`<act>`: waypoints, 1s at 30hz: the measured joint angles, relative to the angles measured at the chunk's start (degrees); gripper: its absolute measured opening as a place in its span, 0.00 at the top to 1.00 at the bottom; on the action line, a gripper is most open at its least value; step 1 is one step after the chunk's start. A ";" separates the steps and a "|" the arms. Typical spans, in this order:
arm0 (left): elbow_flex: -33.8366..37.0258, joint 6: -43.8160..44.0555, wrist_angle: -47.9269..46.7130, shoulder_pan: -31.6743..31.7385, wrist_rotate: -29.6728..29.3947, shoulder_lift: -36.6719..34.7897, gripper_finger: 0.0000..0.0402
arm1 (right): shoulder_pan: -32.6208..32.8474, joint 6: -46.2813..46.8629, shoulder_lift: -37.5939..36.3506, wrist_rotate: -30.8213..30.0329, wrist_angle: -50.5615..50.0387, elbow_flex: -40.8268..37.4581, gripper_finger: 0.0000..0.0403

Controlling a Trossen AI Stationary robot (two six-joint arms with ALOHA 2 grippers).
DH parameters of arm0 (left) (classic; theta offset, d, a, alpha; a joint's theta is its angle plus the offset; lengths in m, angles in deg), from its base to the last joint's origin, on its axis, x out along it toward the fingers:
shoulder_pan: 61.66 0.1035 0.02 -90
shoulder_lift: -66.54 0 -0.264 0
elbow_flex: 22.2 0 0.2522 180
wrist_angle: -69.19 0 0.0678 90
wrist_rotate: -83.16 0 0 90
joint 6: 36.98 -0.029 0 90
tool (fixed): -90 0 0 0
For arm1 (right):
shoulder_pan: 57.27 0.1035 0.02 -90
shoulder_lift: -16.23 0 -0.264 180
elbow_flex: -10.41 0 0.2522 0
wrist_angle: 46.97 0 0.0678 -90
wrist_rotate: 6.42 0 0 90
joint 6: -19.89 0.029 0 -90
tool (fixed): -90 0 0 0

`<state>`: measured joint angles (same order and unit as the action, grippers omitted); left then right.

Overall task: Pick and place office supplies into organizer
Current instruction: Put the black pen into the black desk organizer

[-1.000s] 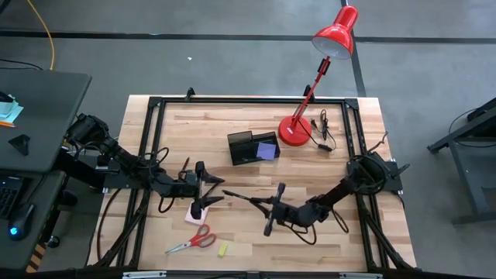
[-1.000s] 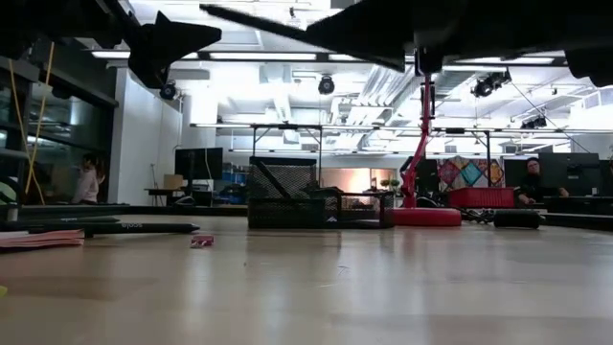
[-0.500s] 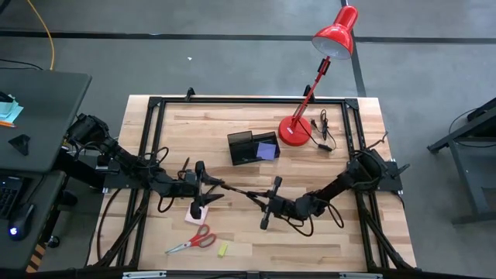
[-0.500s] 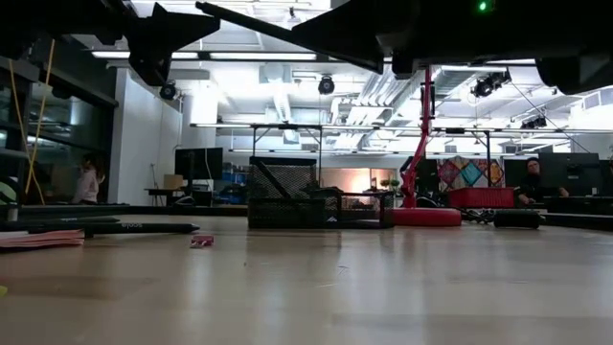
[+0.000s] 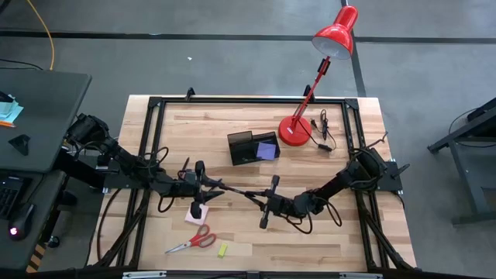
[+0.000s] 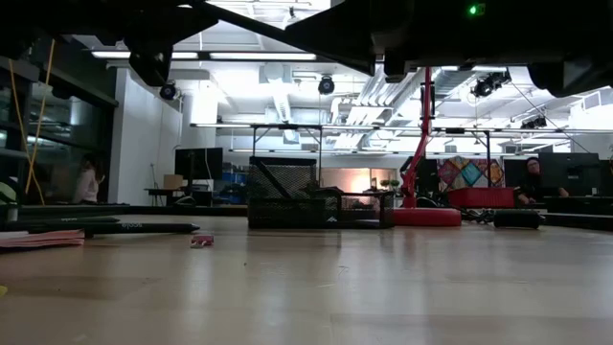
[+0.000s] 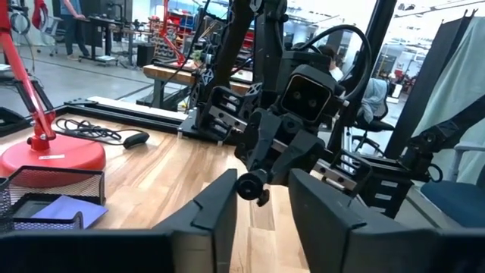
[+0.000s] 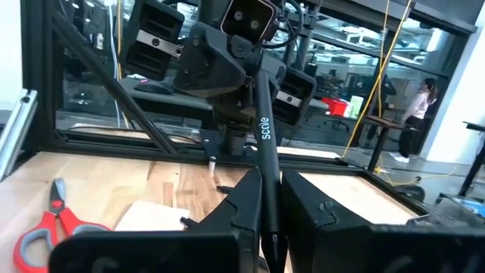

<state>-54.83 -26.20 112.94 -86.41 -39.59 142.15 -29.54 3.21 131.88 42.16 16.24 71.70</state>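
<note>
Organizer (image 5: 252, 146): back of table, beside lamp base.
Right gripper (image 5: 269, 202): clamped on pen (image 5: 242, 191), mid-table.
Left gripper (image 5: 208, 184): jaws around pen's far end, contact unclear.
Pen: likely light, stiff, slippery; grip mid-barrel.

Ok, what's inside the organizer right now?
The organizer holds a purple sticky-note pad in its right compartment. The left compartment looks dark; its mesh walls hide whatever might lie there.
</note>
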 joint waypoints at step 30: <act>-0.02 -2.95 -0.28 -0.02 1.86 0.02 0.94 | 0.17 -1.25 0.07 1.60 -0.91 0.00 0.89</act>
<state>-54.85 -29.15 112.66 -86.43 -37.73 142.17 -29.37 1.96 131.95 43.77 15.33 71.70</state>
